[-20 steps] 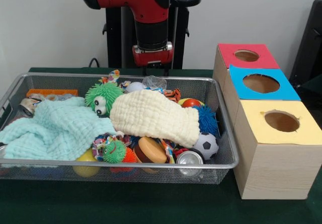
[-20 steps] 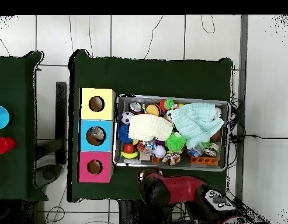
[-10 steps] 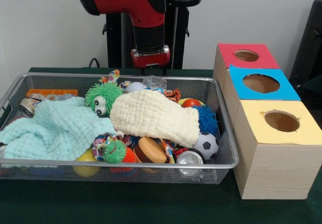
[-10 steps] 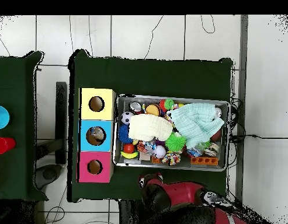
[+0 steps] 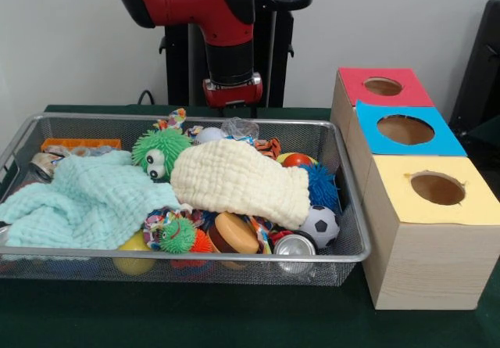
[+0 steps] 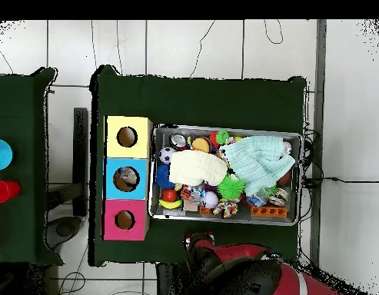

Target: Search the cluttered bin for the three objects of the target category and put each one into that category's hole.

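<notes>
The wire-mesh bin [image 5: 195, 256] stands on the green table, full of toys and cloths; it also shows in the overhead view [image 6: 223, 127]. One see-through crinkled plastic bottle [image 5: 239, 127] lies at the bin's far rim. A see-through bit [image 5: 72, 151] shows by the mint cloth at the far left. The blue-panelled hole [image 5: 405, 130] is to the right of the bin, and something pale shows inside it from overhead [image 6: 126, 179]. My gripper [image 5: 233, 98] hangs behind the bin's far rim, above the table and apart from everything.
A cream cloth [image 5: 238, 180] and a mint cloth [image 5: 82, 199] cover much of the bin. Around them lie a green spiky toy [image 5: 160, 148], a small soccer ball [image 5: 320, 224], a silver can [image 5: 294, 245] and a blue spiky ball [image 5: 320, 184]. Red-panelled [image 5: 383, 86] and yellow-panelled [image 5: 437, 188] holes flank the blue one.
The arm's end has sunk a little and drawn back from the bin toward the pedestal. Nothing in the bin has moved.
</notes>
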